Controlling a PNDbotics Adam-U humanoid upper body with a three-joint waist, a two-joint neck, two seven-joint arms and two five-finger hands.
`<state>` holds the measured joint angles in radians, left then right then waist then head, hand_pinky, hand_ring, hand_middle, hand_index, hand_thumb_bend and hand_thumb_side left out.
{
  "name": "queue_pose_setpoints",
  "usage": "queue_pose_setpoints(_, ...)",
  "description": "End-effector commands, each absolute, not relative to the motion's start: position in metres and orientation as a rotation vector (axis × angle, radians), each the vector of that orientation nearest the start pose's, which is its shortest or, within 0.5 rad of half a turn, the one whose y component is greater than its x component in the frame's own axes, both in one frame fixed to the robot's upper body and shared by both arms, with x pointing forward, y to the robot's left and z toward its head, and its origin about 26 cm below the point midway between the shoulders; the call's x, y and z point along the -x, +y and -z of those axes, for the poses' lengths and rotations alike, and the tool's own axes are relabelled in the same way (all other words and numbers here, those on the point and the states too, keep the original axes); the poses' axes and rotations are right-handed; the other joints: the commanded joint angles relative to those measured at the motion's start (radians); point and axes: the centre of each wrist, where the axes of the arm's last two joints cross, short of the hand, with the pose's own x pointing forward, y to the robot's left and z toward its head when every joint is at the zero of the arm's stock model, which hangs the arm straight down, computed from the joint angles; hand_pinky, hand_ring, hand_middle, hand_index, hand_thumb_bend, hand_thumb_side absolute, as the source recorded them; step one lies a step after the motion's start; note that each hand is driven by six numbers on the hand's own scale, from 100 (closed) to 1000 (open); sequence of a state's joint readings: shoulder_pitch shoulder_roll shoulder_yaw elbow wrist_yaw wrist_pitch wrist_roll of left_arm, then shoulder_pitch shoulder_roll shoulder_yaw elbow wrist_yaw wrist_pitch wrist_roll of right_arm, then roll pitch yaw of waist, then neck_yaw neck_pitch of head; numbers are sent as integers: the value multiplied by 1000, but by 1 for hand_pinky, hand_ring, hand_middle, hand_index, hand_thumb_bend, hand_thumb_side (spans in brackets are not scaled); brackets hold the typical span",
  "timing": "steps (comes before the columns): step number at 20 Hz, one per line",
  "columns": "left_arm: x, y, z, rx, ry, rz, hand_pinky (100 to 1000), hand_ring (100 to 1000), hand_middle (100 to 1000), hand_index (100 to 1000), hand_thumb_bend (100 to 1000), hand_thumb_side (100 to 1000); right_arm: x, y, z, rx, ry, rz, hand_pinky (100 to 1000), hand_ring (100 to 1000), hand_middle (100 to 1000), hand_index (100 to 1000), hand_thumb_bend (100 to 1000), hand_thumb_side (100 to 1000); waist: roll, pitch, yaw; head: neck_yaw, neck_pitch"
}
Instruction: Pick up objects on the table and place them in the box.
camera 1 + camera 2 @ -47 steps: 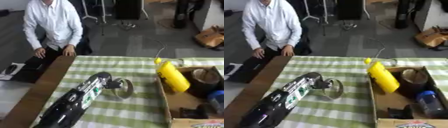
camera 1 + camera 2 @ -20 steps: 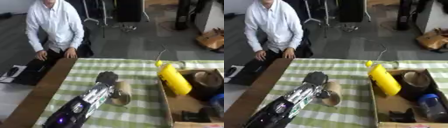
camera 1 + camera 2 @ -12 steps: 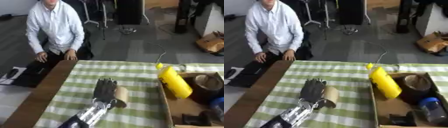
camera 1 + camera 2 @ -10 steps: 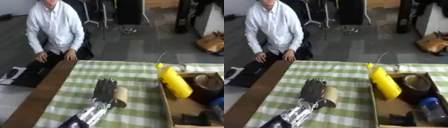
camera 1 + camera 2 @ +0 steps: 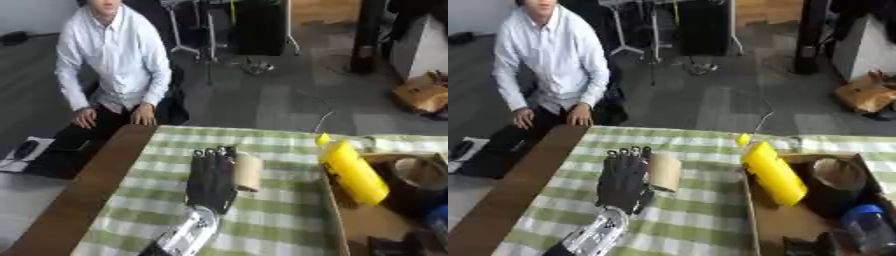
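Note:
My left hand (image 5: 212,176) lies over the green checked tablecloth (image 5: 280,215) with its fingers curled closed. A tan roll (image 5: 247,171) is held in the hand above the cloth, sticking out on its right side. A yellow bottle (image 5: 352,169) leans over the left wall of the cardboard box (image 5: 773,222). Inside the box are a brown tape roll (image 5: 836,181), a blue-capped bottle (image 5: 864,225) and a dark object (image 5: 807,246). My right hand shows in neither view.
A person in a white shirt sits just beyond the table's far left corner, hands on knees, touching nothing on the table. The table's brown wooden edge (image 5: 83,195) runs along the left. Chairs, stands and a bag stand on the floor beyond.
My left hand has swung from a slant across the cloth to straight up, its fingers now closed around the tan roll. The camera has tilted up, showing more floor.

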<state>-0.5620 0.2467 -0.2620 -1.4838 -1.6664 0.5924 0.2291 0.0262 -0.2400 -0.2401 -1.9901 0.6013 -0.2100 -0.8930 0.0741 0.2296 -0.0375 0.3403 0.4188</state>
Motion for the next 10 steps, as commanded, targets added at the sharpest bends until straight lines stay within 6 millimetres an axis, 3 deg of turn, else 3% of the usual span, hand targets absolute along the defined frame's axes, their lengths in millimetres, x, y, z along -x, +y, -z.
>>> queue_pose_setpoints(1,-385,178,-162,2855,1959,-895,100,100,100,270,100,360,-249,-338,-125,-1908,2963,-480,926,1000,925,871,107,1000,-2,-11,2,1,-11)
queue_pose_setpoints(10,-383,171,-219,2792,1940,-567,100,100,100,258,100,367,-248,-340,-125,-1905,2964,-450,928,1000,925,868,106,1000,2,-19,12,-15,-1)
